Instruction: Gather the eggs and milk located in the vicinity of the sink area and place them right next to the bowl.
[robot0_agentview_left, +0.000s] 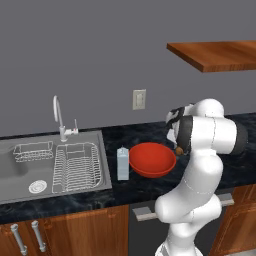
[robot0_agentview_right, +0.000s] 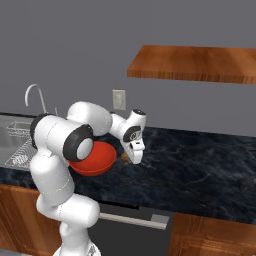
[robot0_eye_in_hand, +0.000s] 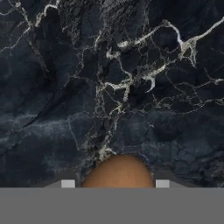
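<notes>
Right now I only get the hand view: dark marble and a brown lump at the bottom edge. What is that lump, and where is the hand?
Observer: It is an egg between the tips of the gripper, low over the counter just right of a red bowl.
Operator: Is anything else near that bowl?
Observer: A milk carton stands upright close to the bowl's other side, toward the sink.
Operator: What is in the sink?
Observer: Wire dish racks and a round drain, with a curved faucet behind the basin.
</notes>
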